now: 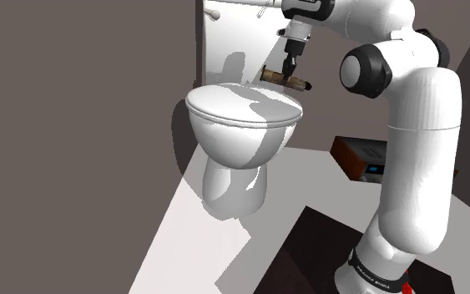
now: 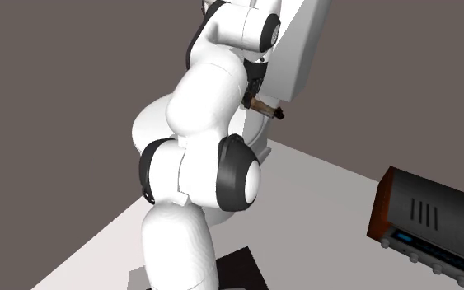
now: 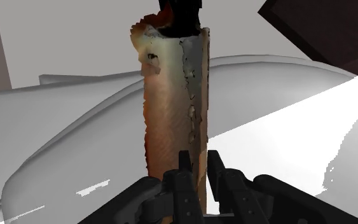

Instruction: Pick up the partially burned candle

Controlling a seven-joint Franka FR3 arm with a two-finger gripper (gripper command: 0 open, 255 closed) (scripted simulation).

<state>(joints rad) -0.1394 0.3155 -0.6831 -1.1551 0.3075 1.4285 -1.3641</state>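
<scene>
The candle [image 1: 285,80] is a brownish, mottled stick with a blackened burned end [image 3: 182,14]. It lies level over the back of the white toilet lid [image 1: 240,104], just in front of the tank. I cannot tell whether it touches the lid. My black gripper [image 1: 289,68] comes down on it from above and is shut on it near its middle. In the wrist view the fingers [image 3: 185,175] clasp the candle [image 3: 174,95] between them, and it runs away from the gripper [image 3: 198,167]. In the second exterior view the candle [image 2: 265,109] sticks out past the arm.
The white toilet bowl [image 1: 229,154] stands on a pale floor, with its tank [image 1: 237,42] against the grey wall. A brown box with a dark front panel [image 1: 360,157] sits on the floor beside the arm [image 2: 436,218]. A dark mat [image 1: 308,250] lies under the stand.
</scene>
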